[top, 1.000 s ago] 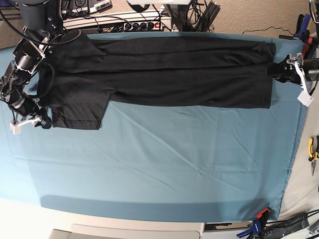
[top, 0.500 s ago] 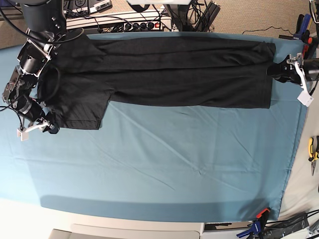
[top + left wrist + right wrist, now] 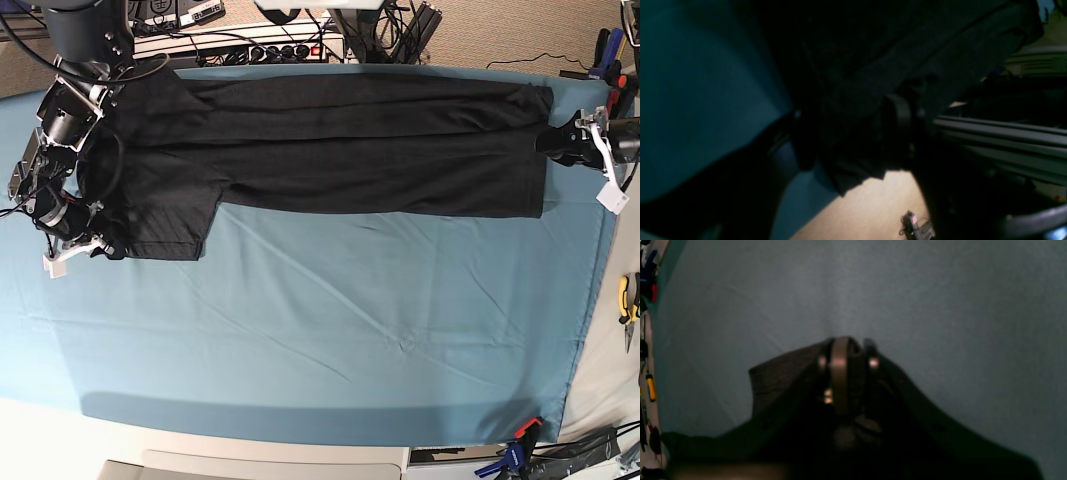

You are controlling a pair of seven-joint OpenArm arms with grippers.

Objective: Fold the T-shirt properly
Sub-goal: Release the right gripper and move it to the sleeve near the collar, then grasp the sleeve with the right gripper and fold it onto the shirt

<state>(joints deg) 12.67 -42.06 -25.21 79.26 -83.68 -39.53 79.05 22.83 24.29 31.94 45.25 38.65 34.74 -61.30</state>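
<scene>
The black T-shirt lies plain side up as a long band along the far side of the teal table cloth, with one sleeve pointing toward the front at the left. My left gripper is at the band's right end, part open at the hem; in the left wrist view dark cloth bunches between its jaws. My right gripper is at the sleeve's front left corner, closing on the sleeve, which tents up around it in the right wrist view.
A power strip and cables lie behind the table's far edge. Hand tools and yellow-handled pliers sit off the right edge. A clamp grips the cloth's front right corner.
My right gripper has moved to the right and slightly forward, onto the sleeve's front left corner. The left gripper and the rest of the shirt have not moved.
</scene>
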